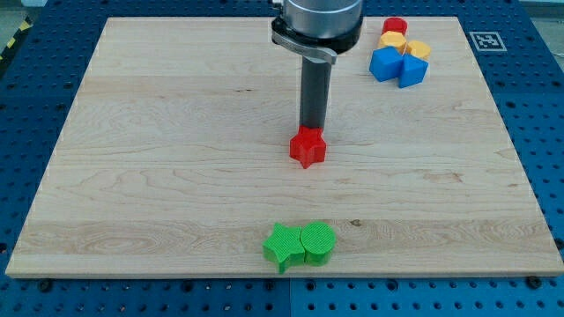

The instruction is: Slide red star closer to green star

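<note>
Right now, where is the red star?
The red star-shaped block sits near the board's centre, just below my tip, above the green star-shaped block.

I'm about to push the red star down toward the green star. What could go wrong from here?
1. My tip sits at the red star's top edge, slightly right of centre; an off-centre push may spin it or let it slip aside.
2. The green star touches a green round block, which lies almost straight below the red star, so overshooting would likely hit that block first and scatter the pair.
</note>
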